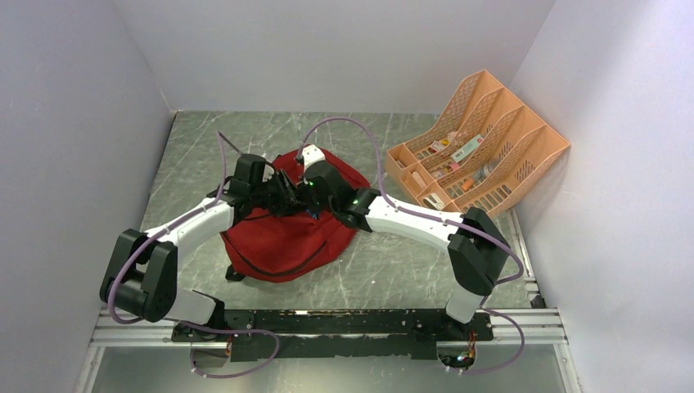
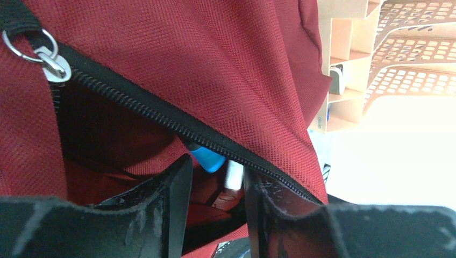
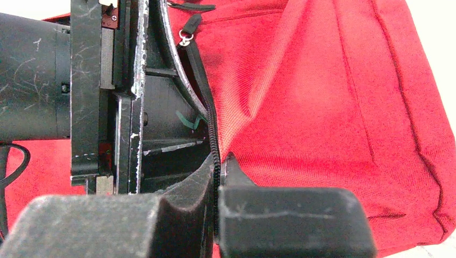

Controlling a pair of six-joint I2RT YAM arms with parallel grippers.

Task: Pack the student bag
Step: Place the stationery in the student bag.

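Student bag [image 1: 286, 241], dark red with black zippers, lies slumped on the table [image 1: 385, 262] just beyond the arms' bases, a little left of the middle. From the metal rail [image 1: 327, 323] at the near edge, the left arm [image 1: 188, 229] folds at its elbow on the left and reaches rightward and away over the bag. The right arm [image 1: 417, 217] does the same from the right, its white forearm running low and leftward. Both wrists meet over the far half of the student bag, and purple cables [image 1: 360, 127] arc above them.

The table is grey and stone-patterned (a marble look, with pale veins). Past the bag, at the far right, a peach mesh desk organiser [image 1: 491, 139] stands near the right wall with small items in its slots. White walls [image 1: 327, 49] close the space on three sides.

The left gripper [image 2: 215, 180] points into the unzipped opening, its fingers partly apart with nothing clamped between them. Beyond them, inside, sit a blue thing [image 2: 207, 158] and a white thing [image 2: 234, 174], neither of which I can identify. The zipper [image 2: 161, 115] runs diagonally above, its metal pull ring [image 2: 48, 56] at the upper left. The right gripper [image 3: 218, 172] is closed tight, pinching the zippered edge of the bag between its fingertips.
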